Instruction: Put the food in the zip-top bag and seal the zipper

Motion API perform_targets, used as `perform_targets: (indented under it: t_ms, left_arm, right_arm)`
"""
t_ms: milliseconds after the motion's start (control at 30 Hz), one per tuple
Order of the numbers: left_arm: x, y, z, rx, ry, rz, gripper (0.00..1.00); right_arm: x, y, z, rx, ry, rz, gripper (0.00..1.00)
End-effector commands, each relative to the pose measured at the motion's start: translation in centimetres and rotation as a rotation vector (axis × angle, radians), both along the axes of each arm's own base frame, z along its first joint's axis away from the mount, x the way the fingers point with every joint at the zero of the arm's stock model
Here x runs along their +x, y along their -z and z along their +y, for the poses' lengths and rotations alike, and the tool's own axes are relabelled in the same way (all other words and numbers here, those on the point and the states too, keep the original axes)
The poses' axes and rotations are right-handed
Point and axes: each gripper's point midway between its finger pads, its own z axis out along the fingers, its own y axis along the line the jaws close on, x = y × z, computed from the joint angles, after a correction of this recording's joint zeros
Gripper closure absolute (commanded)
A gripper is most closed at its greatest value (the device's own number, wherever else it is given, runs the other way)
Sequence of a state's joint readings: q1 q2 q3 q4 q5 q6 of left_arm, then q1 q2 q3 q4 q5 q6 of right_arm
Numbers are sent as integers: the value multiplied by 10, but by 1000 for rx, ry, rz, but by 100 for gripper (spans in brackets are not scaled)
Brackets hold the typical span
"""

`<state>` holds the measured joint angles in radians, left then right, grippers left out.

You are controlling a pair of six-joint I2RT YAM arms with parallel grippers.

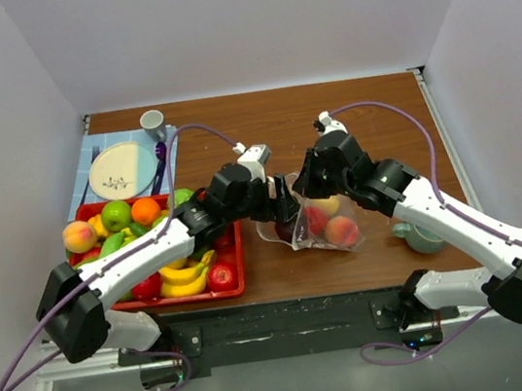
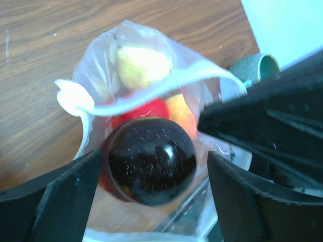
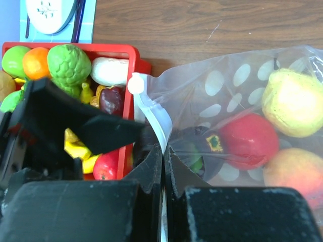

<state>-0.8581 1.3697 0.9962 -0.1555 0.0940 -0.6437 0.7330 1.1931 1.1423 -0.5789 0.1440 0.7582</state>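
Observation:
The clear polka-dot zip-top bag lies at mid-table with its mouth held open toward the left. My right gripper is shut on the bag's zipper strip and lifts that edge. My left gripper is open at the mouth, with its fingers either side of a dark purple plum. A gap shows between the plum and the right finger. Inside the bag are a red apple, a yellow fruit and a peach. The rest of the food lies in the red tray.
The tray at the left holds bananas, red apples, a green apple, an orange and a peach. A plate and a grey cup sit on a blue mat behind it. A teal cup lies right of the bag.

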Motion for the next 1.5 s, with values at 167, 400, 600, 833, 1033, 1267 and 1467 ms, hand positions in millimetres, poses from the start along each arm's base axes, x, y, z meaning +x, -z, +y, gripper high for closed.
perform_targets:
  t_ms: [167,400,600,833,1033,1267,1467]
  left_arm:
    - [15,-52,-23,-127,2,-82,0]
    - [8,-69,-8,-135,-3,-126,0]
    - [9,-63,-5,-112,-16,-117,3]
    - [10,-56,-7,-98,-20,-100,21]
    - [13,-55,-4,-79,-37,-107,36]
    - [19,-107,12,-97,-88,-208,22]
    - [22,-161,52,-74,-231,-287,18]
  right_arm:
    - [-1,-35,-8,49,32,-78,100]
    - [2,-32,-2,57,20,-69,100]
    - [2,-35,0,67,15,-75,100]
    - [0,-42,4,86,-5,-74,100]
    - [-2,-60,12,162,-17,-91,100]
    - [0,-66,19,191,-23,-82,100]
    - [4,-83,16,208,-7,-112,100]
